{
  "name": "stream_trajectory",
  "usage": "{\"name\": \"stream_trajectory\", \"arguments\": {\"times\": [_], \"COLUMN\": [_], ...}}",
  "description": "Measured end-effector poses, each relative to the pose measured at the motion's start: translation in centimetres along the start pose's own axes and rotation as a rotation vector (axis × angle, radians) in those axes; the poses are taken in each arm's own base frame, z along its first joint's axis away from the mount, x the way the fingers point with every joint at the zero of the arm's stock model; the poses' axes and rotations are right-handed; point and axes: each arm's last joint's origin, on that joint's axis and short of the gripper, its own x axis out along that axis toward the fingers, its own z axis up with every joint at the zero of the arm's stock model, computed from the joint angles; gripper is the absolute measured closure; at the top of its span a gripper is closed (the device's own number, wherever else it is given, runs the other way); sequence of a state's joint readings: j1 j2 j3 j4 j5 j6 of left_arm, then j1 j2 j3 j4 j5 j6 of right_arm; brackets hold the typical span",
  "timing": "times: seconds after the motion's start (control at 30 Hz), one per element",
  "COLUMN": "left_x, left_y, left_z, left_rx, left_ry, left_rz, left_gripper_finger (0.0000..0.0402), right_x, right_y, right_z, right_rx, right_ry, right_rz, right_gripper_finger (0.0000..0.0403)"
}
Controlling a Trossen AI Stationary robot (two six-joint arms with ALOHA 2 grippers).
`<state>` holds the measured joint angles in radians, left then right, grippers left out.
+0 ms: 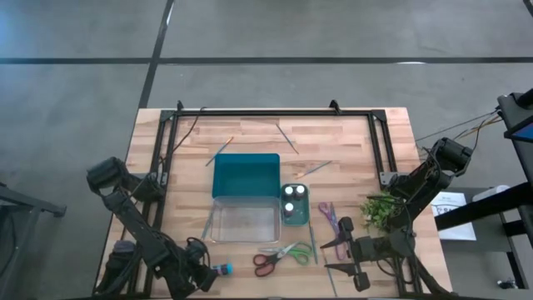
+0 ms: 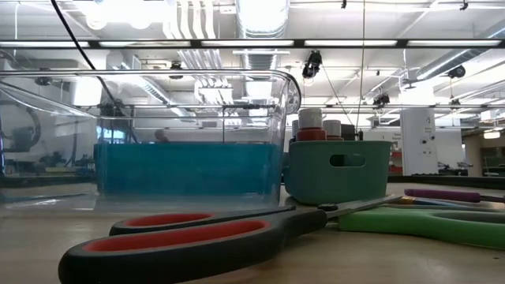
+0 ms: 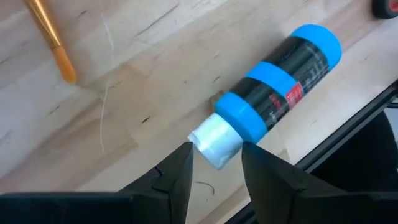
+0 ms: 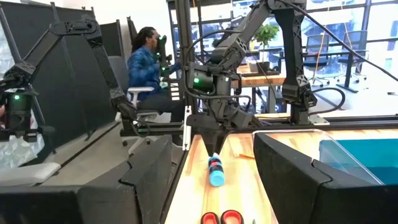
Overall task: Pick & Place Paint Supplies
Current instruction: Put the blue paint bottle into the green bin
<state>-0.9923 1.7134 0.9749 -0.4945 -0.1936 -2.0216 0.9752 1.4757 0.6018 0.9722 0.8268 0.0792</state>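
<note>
A blue-banded dark paint bottle (image 3: 280, 78) lies on its side near the table's near edge (image 1: 221, 269), its white cap (image 3: 216, 142) between my left gripper's (image 3: 216, 167) open fingertips. From the right wrist view, that left gripper (image 4: 214, 151) points down over the bottle (image 4: 216, 171). My right gripper (image 4: 211, 180) hovers open over the near right of the table (image 1: 343, 252). Three bottles stand in a small teal cup (image 1: 294, 202) (image 2: 338, 170). Red-green scissors (image 1: 281, 256) (image 2: 197, 237) and purple scissors (image 1: 326, 217) lie flat. Thin brushes (image 1: 219, 150) (image 1: 287, 137) are scattered. My left gripper comes from above, pointing down, with one fingertip (image 3: 180, 168) on each side of the bottle's white cap (image 3: 214, 149). The bottle lies flat on the wood. I cannot tell whether the fingertips touch the cap.
A teal lid (image 1: 246, 175) and a clear container (image 1: 244, 223) (image 2: 189, 134) sit mid-table. A green plant sprig (image 1: 379, 208) lies at the right. A black frame (image 1: 275, 112) runs along the far side. An orange brush tip (image 3: 53, 43) lies near the bottle. A seated person (image 4: 146, 65) shows beyond.
</note>
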Motion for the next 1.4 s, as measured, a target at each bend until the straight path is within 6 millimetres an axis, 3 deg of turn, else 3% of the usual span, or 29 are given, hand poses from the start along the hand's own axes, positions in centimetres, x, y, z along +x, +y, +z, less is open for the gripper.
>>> {"name": "stream_trajectory", "arguments": {"times": [0.27, 0.73, 1.23, 1.4], "left_x": [-1.0, -1.9, 0.2, 0.2], "left_y": [0.1, 0.0, -0.3, -0.4], "left_z": [0.1, -1.7, -1.9, -1.9], "left_rx": [0.013, 0.096, 0.062, 0.067], "left_ry": [-0.003, 0.111, 0.064, 0.065], "left_rz": [-0.015, -0.077, -0.091, -0.102], "left_gripper_finger": [0.0257, 0.0261, 0.0390, 0.0394], "right_x": [0.0, 0.0, 0.0, 0.0], "right_y": [0.0, 0.0, 0.0, 0.0], "right_z": [0.0, 0.0, -0.3, -0.3], "right_rx": [0.000, -0.003, 0.004, 0.003], "right_ry": [0.000, 0.003, 0.020, 0.021], "right_rz": [0.000, -0.002, -0.005, -0.005], "right_gripper_finger": [0.0181, 0.0181, 0.0181, 0.0181]}}
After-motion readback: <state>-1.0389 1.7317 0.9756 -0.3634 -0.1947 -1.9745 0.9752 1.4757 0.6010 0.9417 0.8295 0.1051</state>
